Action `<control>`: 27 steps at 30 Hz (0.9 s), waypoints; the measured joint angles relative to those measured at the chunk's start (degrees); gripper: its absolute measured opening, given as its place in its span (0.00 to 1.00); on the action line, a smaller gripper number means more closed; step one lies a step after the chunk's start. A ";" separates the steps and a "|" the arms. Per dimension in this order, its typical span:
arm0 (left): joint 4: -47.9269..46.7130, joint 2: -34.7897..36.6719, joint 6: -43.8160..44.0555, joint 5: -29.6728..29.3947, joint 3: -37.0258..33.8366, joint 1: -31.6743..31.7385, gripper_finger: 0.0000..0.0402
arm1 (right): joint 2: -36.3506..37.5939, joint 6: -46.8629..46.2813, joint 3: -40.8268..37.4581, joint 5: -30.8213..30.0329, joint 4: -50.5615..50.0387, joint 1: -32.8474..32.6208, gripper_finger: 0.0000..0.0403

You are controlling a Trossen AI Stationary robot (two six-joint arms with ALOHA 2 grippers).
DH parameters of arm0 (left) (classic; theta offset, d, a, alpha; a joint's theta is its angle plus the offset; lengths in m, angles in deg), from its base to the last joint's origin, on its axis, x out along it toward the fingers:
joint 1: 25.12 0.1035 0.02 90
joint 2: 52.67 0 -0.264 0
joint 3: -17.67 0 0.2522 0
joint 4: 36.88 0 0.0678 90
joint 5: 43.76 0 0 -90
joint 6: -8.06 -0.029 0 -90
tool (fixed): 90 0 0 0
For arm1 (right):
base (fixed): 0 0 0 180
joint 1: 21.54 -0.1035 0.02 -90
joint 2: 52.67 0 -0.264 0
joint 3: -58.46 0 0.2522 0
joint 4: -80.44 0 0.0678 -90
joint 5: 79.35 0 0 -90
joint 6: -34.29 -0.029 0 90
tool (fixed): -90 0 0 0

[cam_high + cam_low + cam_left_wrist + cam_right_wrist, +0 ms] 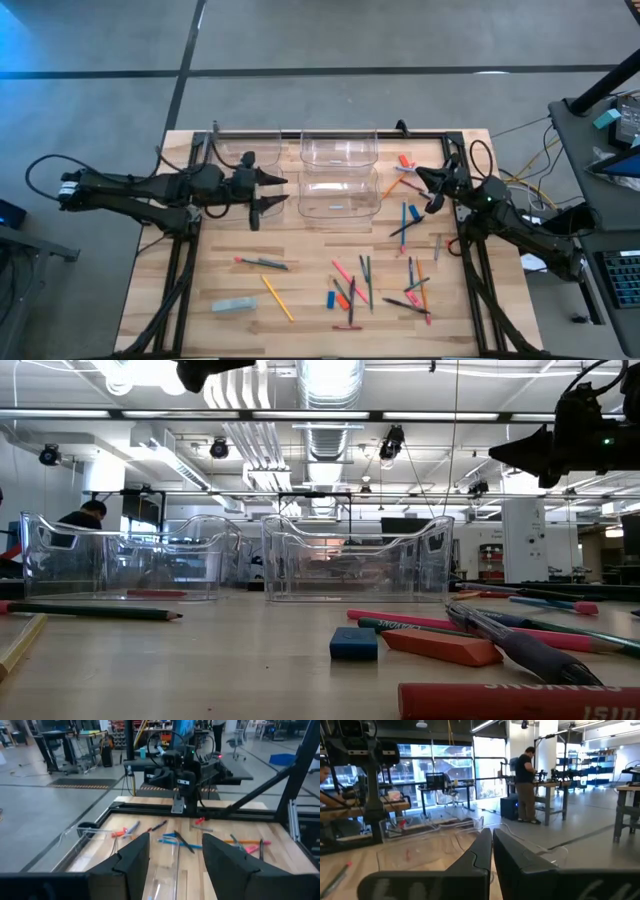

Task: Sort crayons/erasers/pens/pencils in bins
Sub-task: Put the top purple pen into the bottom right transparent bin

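Hovering beside the clear bins (338, 178), the left gripper (277, 193) is spread and empty, the right gripper (420, 183) clenched on nothing. Pens, pencils, crayons (409, 285) and erasers lie scattered on the desk (300, 300), apart from the bins. Sorting looks barely begun; next comes reaching down for one.

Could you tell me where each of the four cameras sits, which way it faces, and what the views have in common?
High view: overhead, looking straight down on the table, both arms and the left gripper.
Low view: at table-top height, looking level across at the bins; arms show only at the top edge.
Left wrist view: looks past its own open fingers across the table toward the right arm.
Right wrist view: looks past the shut right gripper at the bins.
Shared: the clear bins show in all four.
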 joint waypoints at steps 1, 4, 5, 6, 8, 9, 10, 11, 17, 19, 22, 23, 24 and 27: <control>0.10 0.46 -0.63 -0.01 0.00 0.00 0.41 | 0.01 0.62 0.00 0.00 0.59 0.00 0.02; 0.12 2.83 -2.23 -0.04 0.13 0.00 0.41 | 0.01 4.33 0.01 -0.17 4.38 0.01 0.02; 0.27 3.80 -2.27 -0.06 0.22 0.00 0.41 | 0.01 5.70 0.03 -0.17 5.62 0.01 0.02; 0.28 4.54 -2.27 -0.07 0.22 0.00 0.41 | 0.01 6.45 0.07 -0.17 6.49 -0.01 0.02; 0.36 5.74 -2.29 -0.09 -0.07 0.00 0.41 | 0.01 7.84 0.10 -0.16 7.87 0.01 0.02; 0.19 6.33 -2.29 -0.09 -0.34 0.00 0.41 | 0.01 8.59 0.10 -0.14 8.71 0.01 0.02; -0.04 6.85 -2.32 -0.09 -0.61 0.00 0.41 | 0.01 9.24 0.10 -0.13 9.74 0.01 0.02; -0.36 7.28 -2.32 -0.12 -0.70 0.00 0.41 | 0.01 9.87 0.12 -0.13 10.65 0.01 0.02; -1.94 10.59 -2.40 -0.74 -0.76 0.02 0.41 | 0.01 13.13 0.21 -0.17 14.00 0.01 0.02; -1.93 11.29 -2.60 -0.76 -0.93 0.02 0.41 | 0.01 13.18 0.22 -0.39 13.93 0.01 0.02; -1.94 11.63 -3.65 -0.81 -1.58 0.02 0.41 | 0.01 12.55 0.22 -0.50 13.95 -0.01 0.02; -2.12 11.62 -3.52 -0.83 -1.82 0.02 0.41 | 0.01 12.57 0.21 -0.49 13.97 0.00 0.02; -2.19 11.45 -3.48 -0.84 -2.12 0.02 0.41 | 0.01 12.54 0.22 -0.40 14.00 0.00 0.02; -1.85 10.73 -4.15 -2.11 -3.10 0.02 0.41 | 0.01 11.99 0.23 0.01 14.00 -0.01 0.02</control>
